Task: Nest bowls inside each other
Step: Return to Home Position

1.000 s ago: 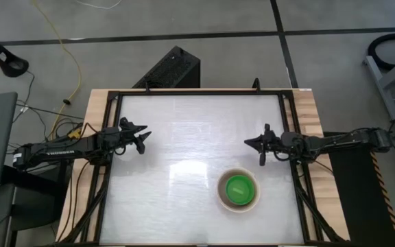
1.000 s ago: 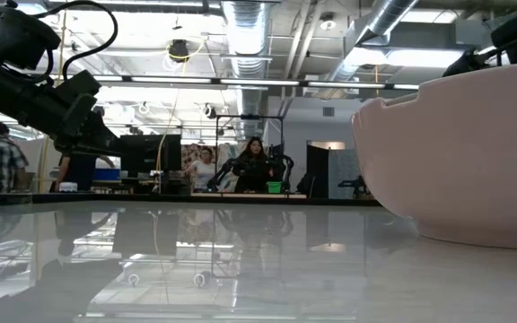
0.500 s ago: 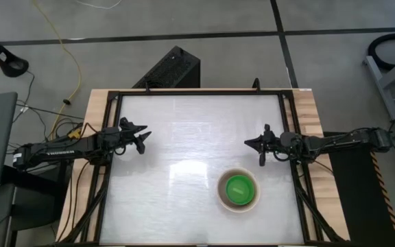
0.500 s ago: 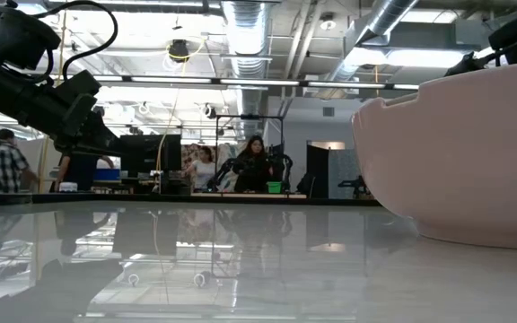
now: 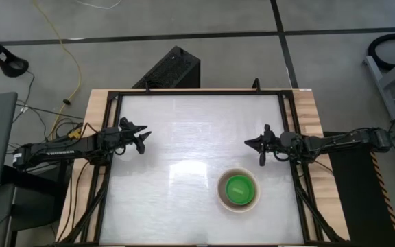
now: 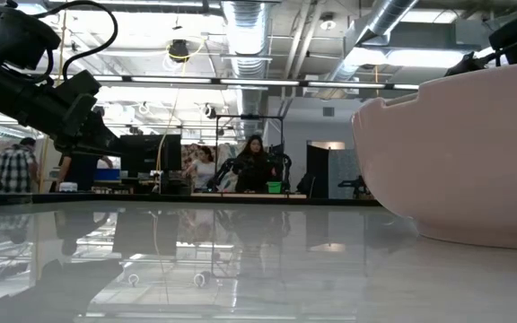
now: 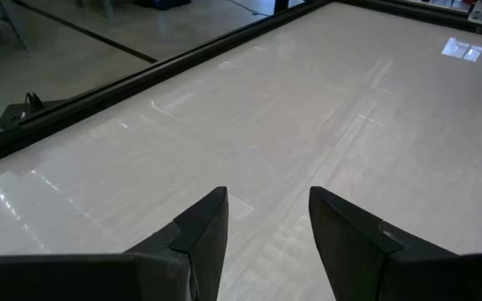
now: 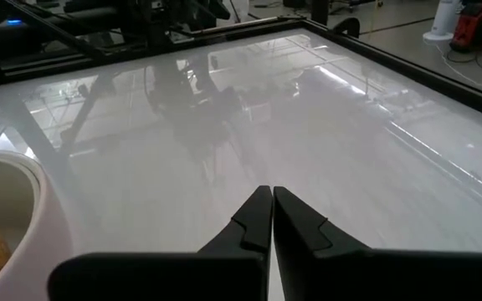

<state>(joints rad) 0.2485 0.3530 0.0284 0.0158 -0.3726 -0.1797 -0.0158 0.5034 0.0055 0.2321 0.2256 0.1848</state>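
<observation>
A stack of nested bowls rests on its base on the white table, near the right front. The bright-green bowl sits innermost, inside a cream-white outer bowl. My right gripper hovers at the table's right side, beyond the stack, shut with nothing between its fingers. My left gripper hovers at the left side, open, over bare table.
A black frame runs around the glossy white table top. People and desks show in the room beyond the far edge. Bare table surface spreads between the two grippers.
</observation>
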